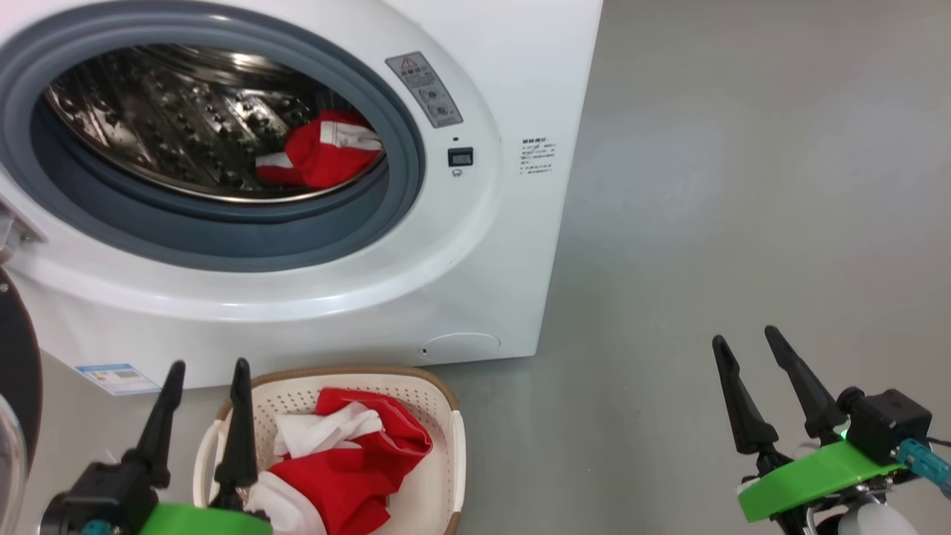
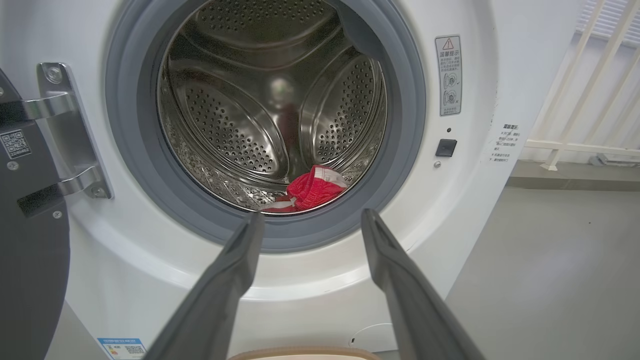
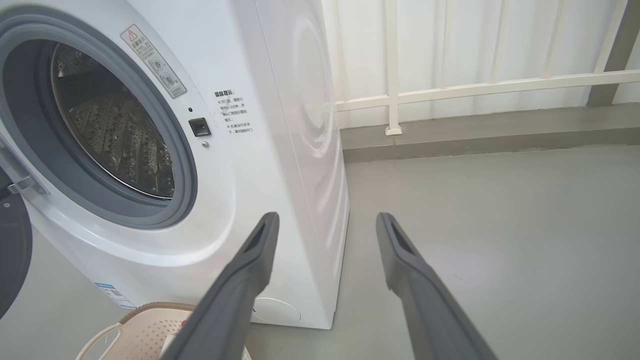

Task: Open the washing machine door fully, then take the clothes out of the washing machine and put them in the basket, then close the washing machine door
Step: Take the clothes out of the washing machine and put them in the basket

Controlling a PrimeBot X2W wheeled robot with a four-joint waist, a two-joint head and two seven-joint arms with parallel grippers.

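Observation:
The white washing machine (image 1: 475, 245) stands with its grey-ringed mouth uncovered. Its door (image 1: 16, 371) is swung out to the left, its black rim at the view's edge. A red and white garment (image 1: 321, 152) lies low at the right of the steel drum, also seen as the garment (image 2: 311, 190) from the left wrist. More red and white clothes (image 1: 349, 461) fill the cream basket (image 1: 438, 401) on the floor before the machine. My left gripper (image 1: 208, 365) is open and empty above the basket's left side. My right gripper (image 1: 747, 336) is open and empty over bare floor.
Grey floor (image 1: 743, 186) spreads to the right of the machine. A white railing (image 3: 480, 87) and a low kerb run along the far wall. The door's metal hinge (image 2: 65, 130) sits left of the mouth. The basket's corner (image 3: 145, 325) lies by the machine's foot.

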